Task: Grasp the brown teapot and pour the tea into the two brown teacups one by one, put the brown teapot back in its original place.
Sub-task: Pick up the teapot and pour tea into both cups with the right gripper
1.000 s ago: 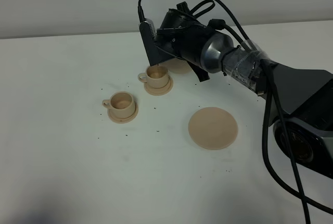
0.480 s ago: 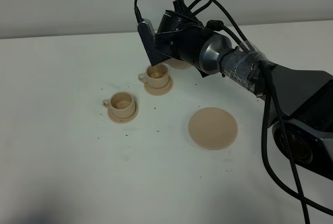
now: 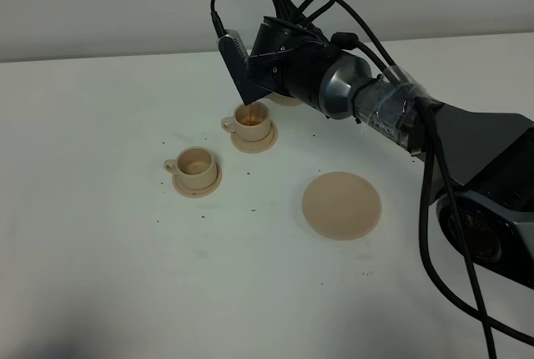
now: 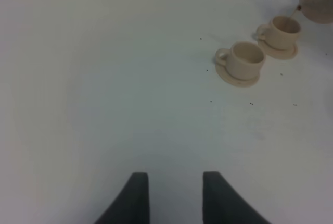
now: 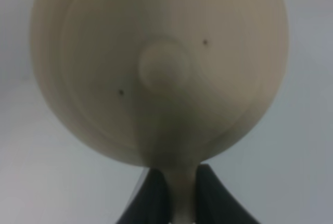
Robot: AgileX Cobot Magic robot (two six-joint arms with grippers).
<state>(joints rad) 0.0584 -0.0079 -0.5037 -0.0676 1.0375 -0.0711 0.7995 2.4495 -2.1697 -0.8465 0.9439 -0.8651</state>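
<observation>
Right fingers (image 5: 152, 199) clamp the brown teapot (image 5: 161, 67) by its loop handle (image 5: 182, 195); likely slippery, weighty, brittle ceramic. Left fingers (image 4: 136, 198) gape empty.

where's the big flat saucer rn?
Exterior high view: the large flat saucer lies bare on the table, right of centre, to the right of the near teacup.

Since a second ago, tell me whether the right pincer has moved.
Yes. In the high view the right pincer, shut on the brown teapot, has edged left and slightly up, closing in over the far teacup.
</observation>
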